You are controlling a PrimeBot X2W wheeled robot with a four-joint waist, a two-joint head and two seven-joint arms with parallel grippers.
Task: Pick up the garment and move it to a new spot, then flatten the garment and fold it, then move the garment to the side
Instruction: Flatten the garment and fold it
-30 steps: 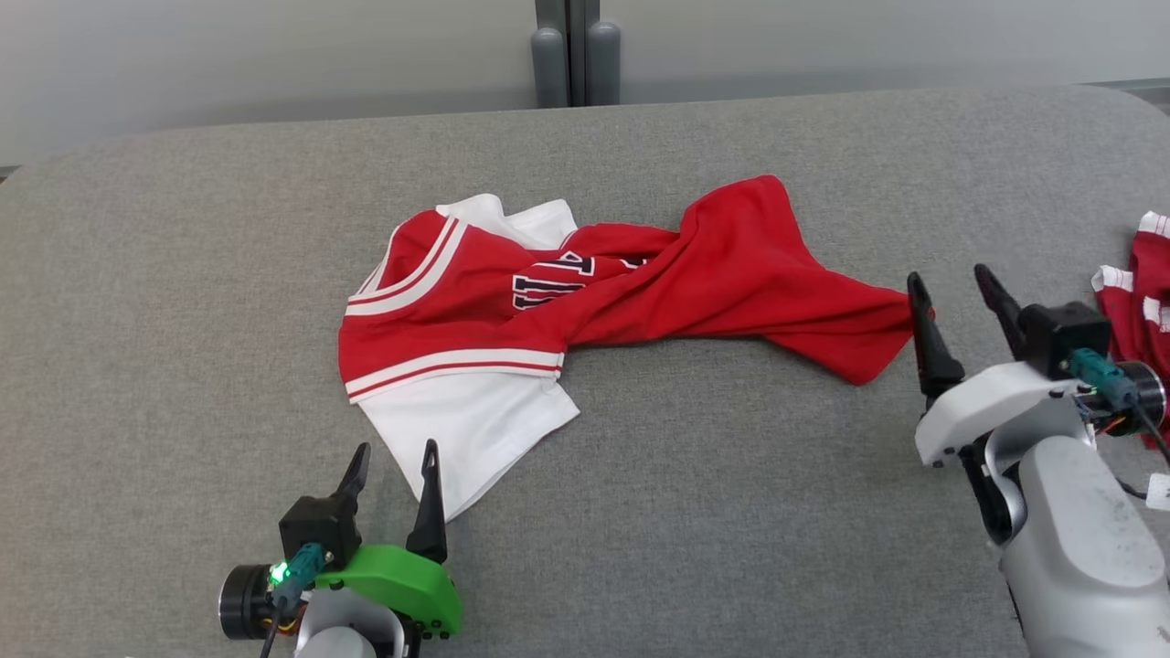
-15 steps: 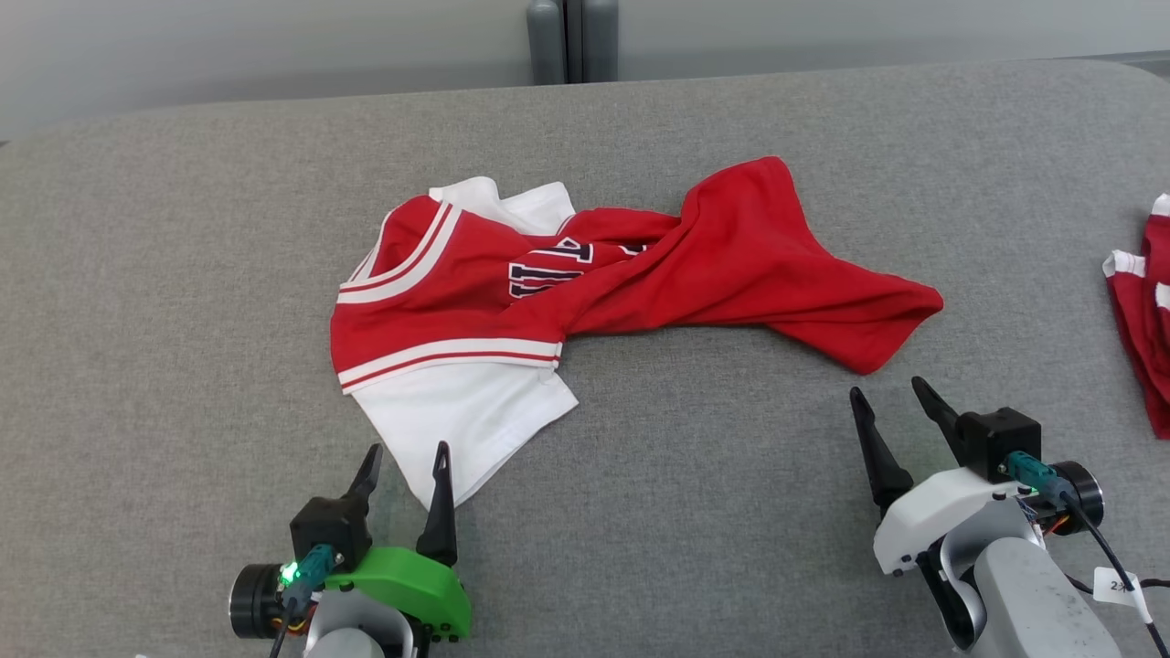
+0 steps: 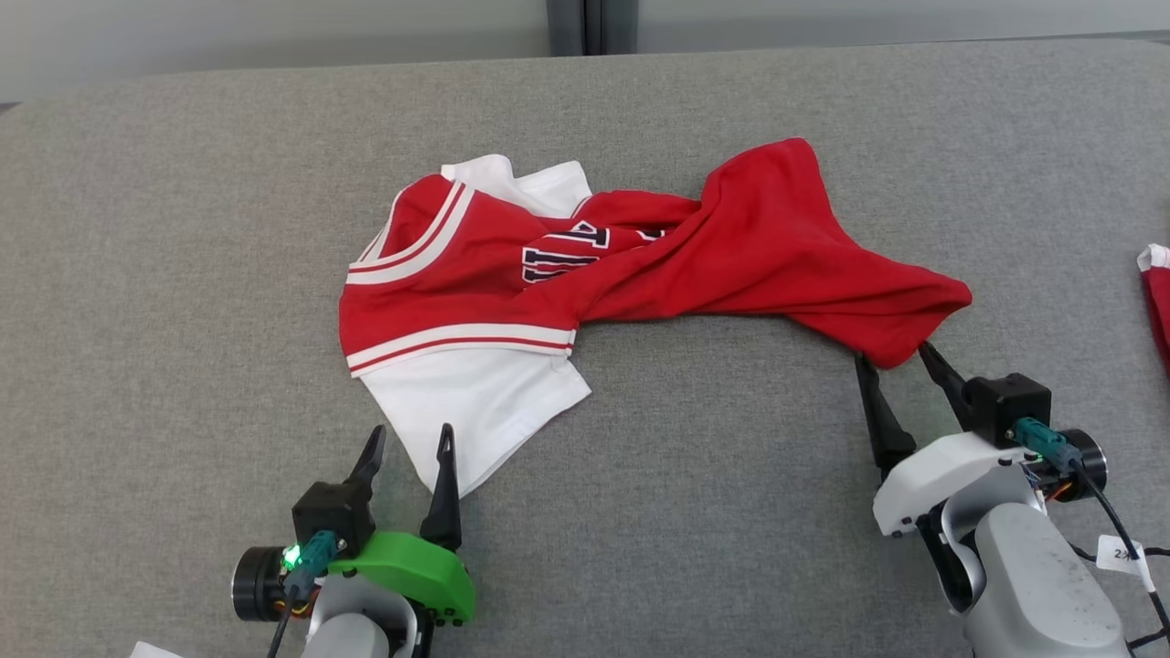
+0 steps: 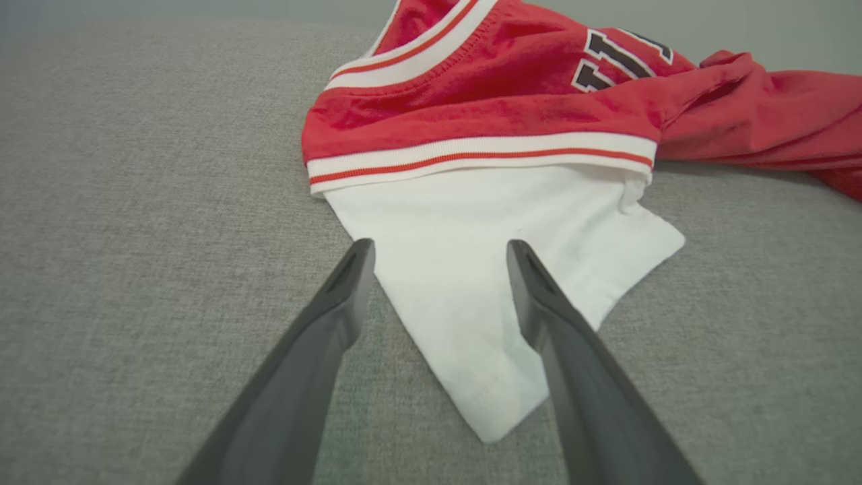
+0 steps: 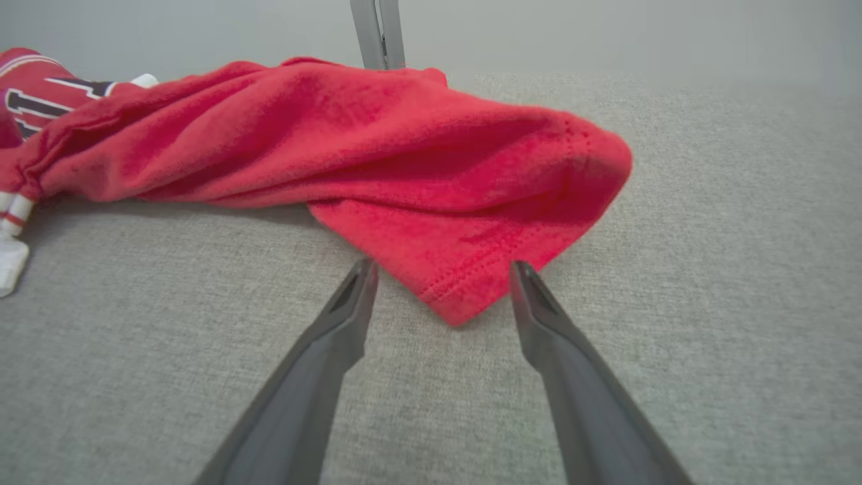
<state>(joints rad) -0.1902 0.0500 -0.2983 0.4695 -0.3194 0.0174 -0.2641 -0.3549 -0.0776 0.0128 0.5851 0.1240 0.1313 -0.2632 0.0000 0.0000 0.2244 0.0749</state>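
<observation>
The garment (image 3: 731,256), a red jersey with white sleeves and black lettering, lies twisted and crumpled across the middle of the grey table (image 3: 183,274). My left gripper (image 3: 411,429) is open at the near left, its fingers straddling the tip of the white sleeve (image 4: 465,283), which lies flat between them. My right gripper (image 3: 891,353) is open at the near right, fingertips either side of the red hem corner (image 5: 458,283). Neither gripper holds cloth. In the right wrist view the garment (image 5: 377,155) bulges up just ahead of my fingers.
A second red cloth with white trim (image 3: 1156,292) lies at the table's right edge. A grey post (image 3: 590,14) stands behind the far edge. A white tag (image 3: 1120,553) hangs from the right arm's cable. Bare grey surface lies left of and in front of the garment.
The head view has shifted. My right gripper left the hem's right side, drew back toward me, then came forward to the hem corner. The left gripper stays at the sleeve.
</observation>
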